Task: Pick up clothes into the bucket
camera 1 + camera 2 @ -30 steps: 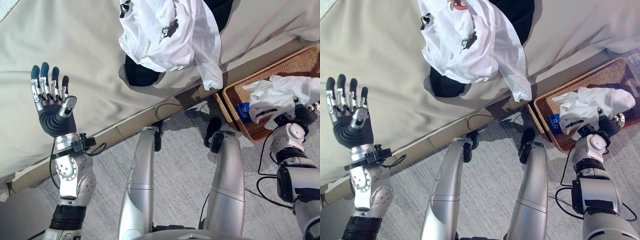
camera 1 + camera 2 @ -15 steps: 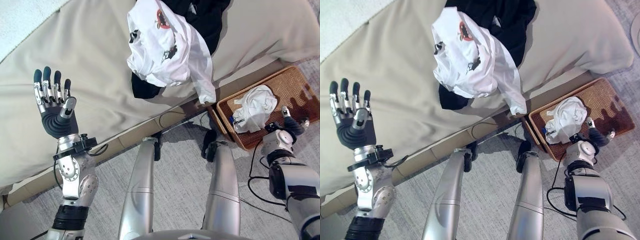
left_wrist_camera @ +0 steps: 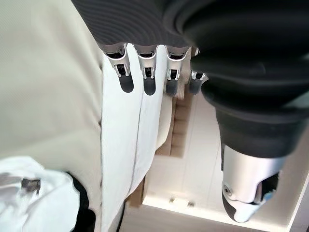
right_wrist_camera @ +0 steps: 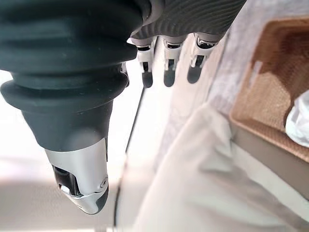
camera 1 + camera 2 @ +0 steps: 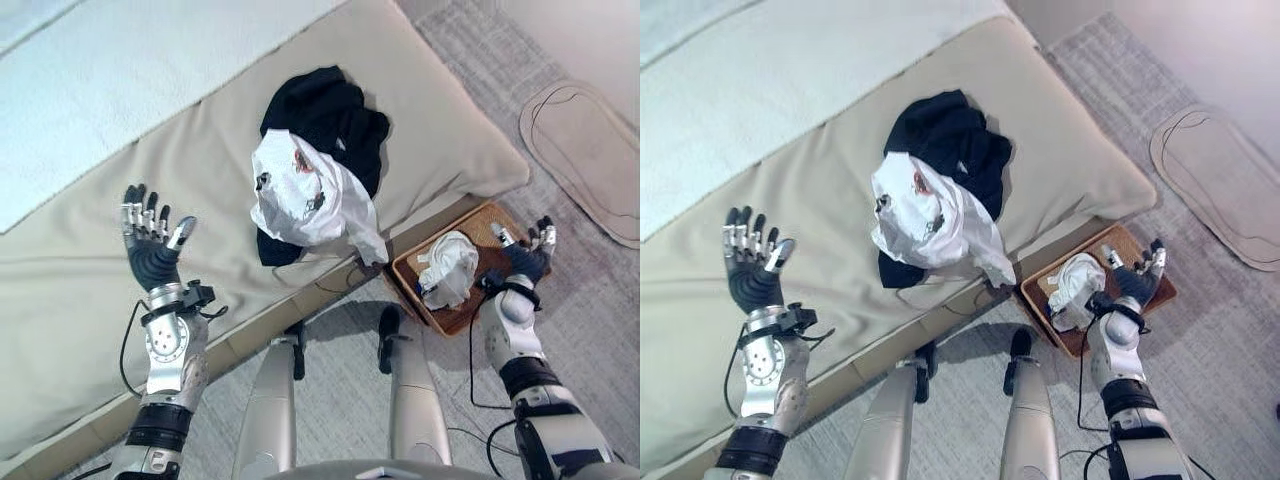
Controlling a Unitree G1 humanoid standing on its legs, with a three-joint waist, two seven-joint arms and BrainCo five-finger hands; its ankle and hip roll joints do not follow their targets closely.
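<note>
I note the head camera has pulled back since a second ago, and the white garment (image 5: pixel 449 268) my right hand was gripping then now lies released in the wicker basket (image 5: pixel 478 310) on the floor, so one piece is delivered. Left to right: my left hand (image 5: pixel 150 243) is raised over the mattress (image 5: pixel 100 260), fingers spread and empty; the white shirt (image 5: pixel 305 200) on the black garment (image 5: pixel 325 110) remains mid-mattress. My right hand (image 5: pixel 520 255) hovers open above the basket.
</note>
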